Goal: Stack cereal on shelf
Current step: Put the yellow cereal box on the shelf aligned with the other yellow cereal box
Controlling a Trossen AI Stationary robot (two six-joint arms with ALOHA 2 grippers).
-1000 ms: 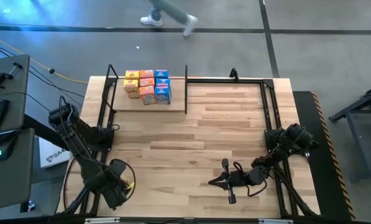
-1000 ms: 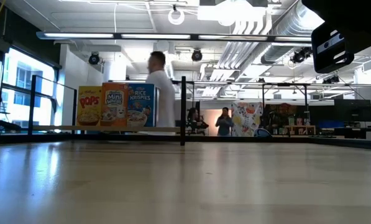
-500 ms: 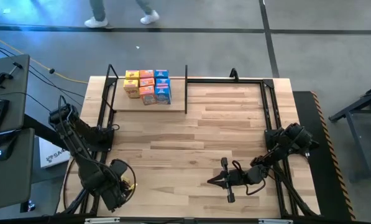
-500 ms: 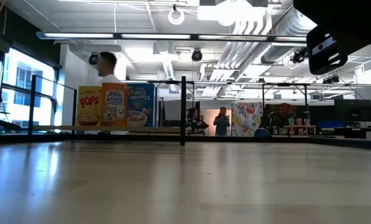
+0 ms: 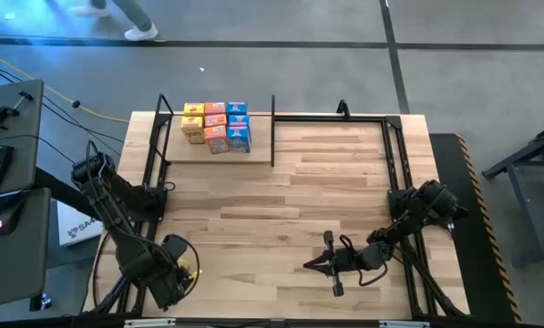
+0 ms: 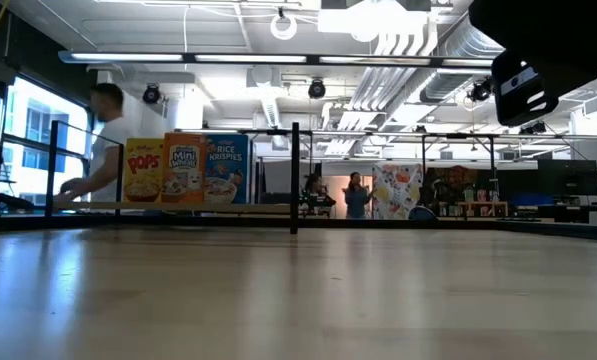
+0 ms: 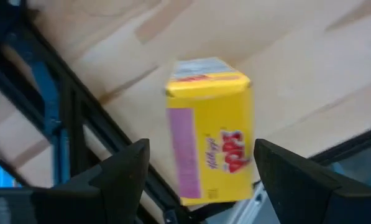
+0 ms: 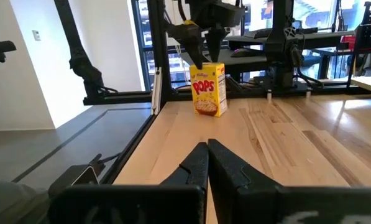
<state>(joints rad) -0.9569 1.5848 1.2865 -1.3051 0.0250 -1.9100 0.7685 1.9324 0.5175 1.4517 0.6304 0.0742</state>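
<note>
Overhead view: stacked small cardboard cereal boxes (image 5: 216, 126) in yellow, orange and blue sit on the raised light-wood shelf (image 5: 253, 157) with thin black posts, in the upper left of the slatted wooden tabletop (image 5: 290, 210). The left claw (image 5: 182, 270) hangs at the lower left corner of the tabletop, with a speck of yellow beside it; the right claw (image 5: 313, 265) lies low at the lower centre-right, pointing toward the frame's left.

Low view: three upright boxes, yellow, orange and blue, show on the shelf (image 6: 178, 208) at left of frame, and a person (image 6: 103, 140) stands behind them. Earlier that person was farther right, behind the blue box, and has walked leftward.

Left wrist view: a single yellow cardboard cereal box (image 7: 211, 127) lies straight ahead between the left claw's dark fingers (image 7: 126, 171), which stand wide, clear of its sides. Its long axis runs roughly along the claw's reach. I judge the coming move turns on the fingers closing across the narrow width.

Right wrist view: the same yellow box (image 8: 208, 98) stands upright near the tabletop's edge, well apart from the right claw (image 8: 207, 147), whose fingers are pressed together and empty. The left claw (image 8: 204, 50) hovers just over the box, so the left arm is far nearer. The arms have barely shifted from the earlier frames.
</note>
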